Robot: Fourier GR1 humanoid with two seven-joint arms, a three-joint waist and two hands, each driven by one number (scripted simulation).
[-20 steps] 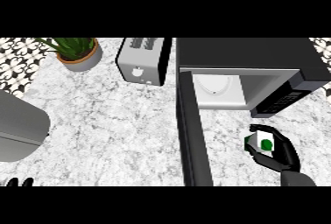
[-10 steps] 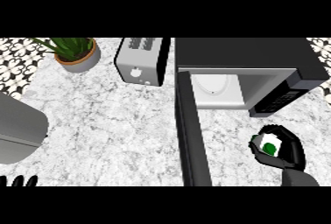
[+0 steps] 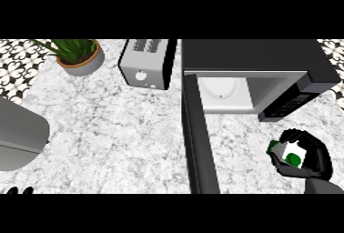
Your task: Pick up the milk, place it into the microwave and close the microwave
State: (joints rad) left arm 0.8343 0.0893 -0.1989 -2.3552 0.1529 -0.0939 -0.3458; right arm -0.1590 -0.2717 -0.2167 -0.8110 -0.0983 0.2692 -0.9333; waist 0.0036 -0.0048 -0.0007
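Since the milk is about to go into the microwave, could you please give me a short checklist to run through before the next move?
1. Milk carton held: the right hand is curled round it. Ok.
2. Microwave door open: it is swung out to the left of the opening. Ok.
3. Microwave cavity free: the visible floor looks bare, but the deeper part is hidden under the top. Cannot tell.
4. Carton lined up with the opening: it sits in front of the control panel, to the right of the opening. Not ok.
5. Left hand out of the way: it rests at the lower left edge, apart from the door. Ok.
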